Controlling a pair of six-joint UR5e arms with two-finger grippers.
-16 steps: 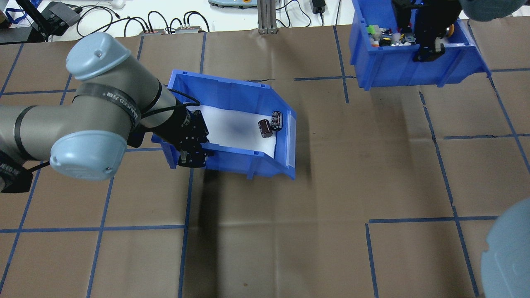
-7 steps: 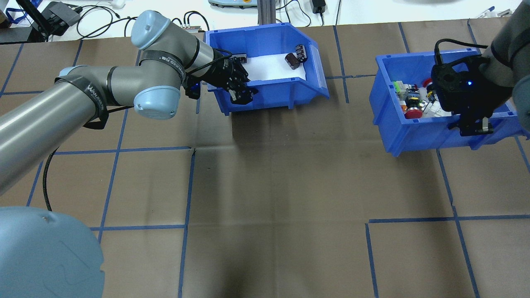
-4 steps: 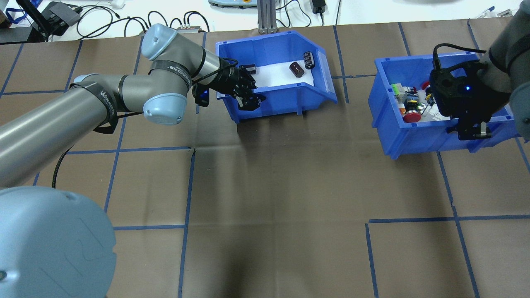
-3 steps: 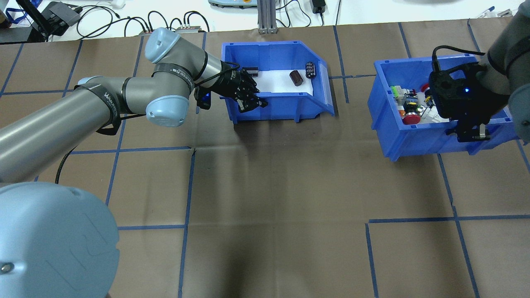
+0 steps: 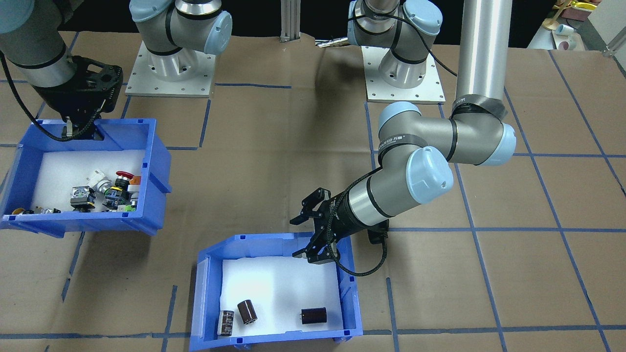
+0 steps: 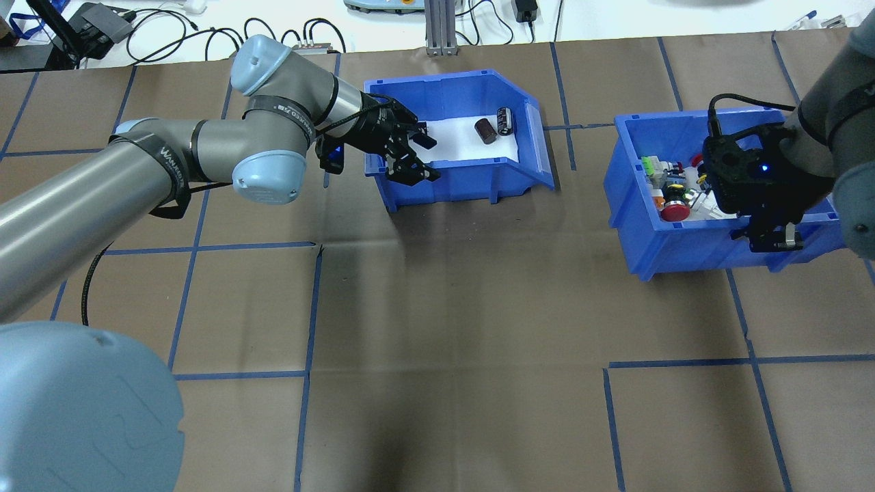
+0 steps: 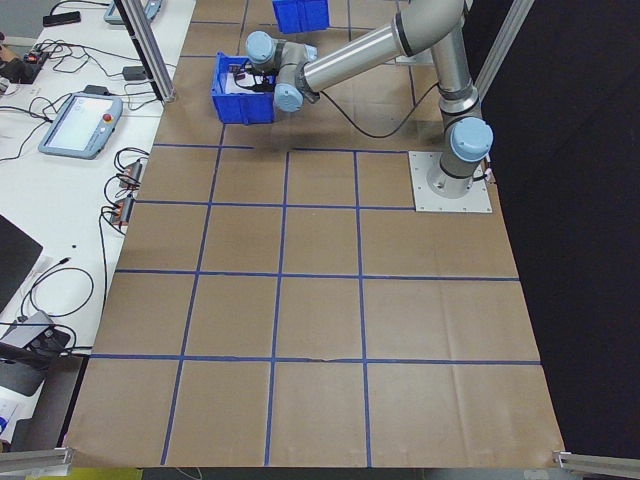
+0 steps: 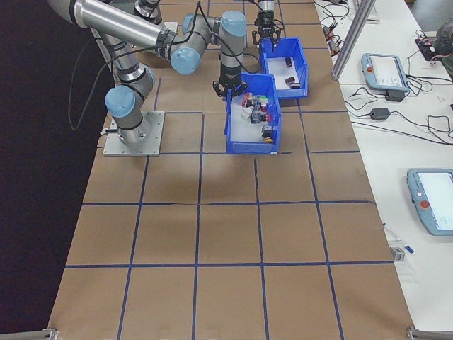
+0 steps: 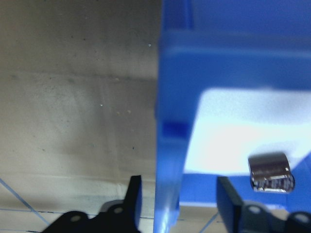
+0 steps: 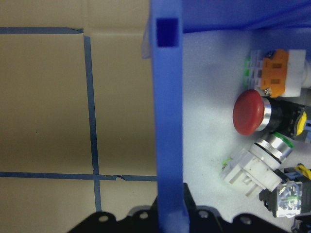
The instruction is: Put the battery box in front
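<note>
battery box (image 6: 456, 179): sits flat on the table's far side, close to the edge away from the robot's base; sloped lip faces the switch bin. That looks like the "front" spot, so placement seems done or nearly so.
batteries (image 5: 313, 315): three dark cylinders on the box's white foam; two lie together by the lip end, one apart, nearer the left gripper's end. All loose, lying on their sides.
left gripper (image 6: 414, 156): at the box's near wall, at the end away from the lip. Fingers spread wide, one inside the box, one outside. The wrist view shows the wall between them with a gap on each side, so nothing is held. Judged: a release stance, since the box rests on its own.
left arm (image 6: 205, 147): stretched far across the table to reach the box, which explains the low, slanted wrist.
switch bin (image 6: 683, 239): beside the battery box, well apart from it, on the lip side, holding coloured push-buttons.
right gripper (image 6: 771, 236): on the switch bin's near wall. The wrist view shows fingers tight on both faces of that wall; clamped on it, likely to carry or steady the bin.
next, judged: left gripper lifts straight clear of the wall; a sideways pull could drag the box off its spot.
</note>
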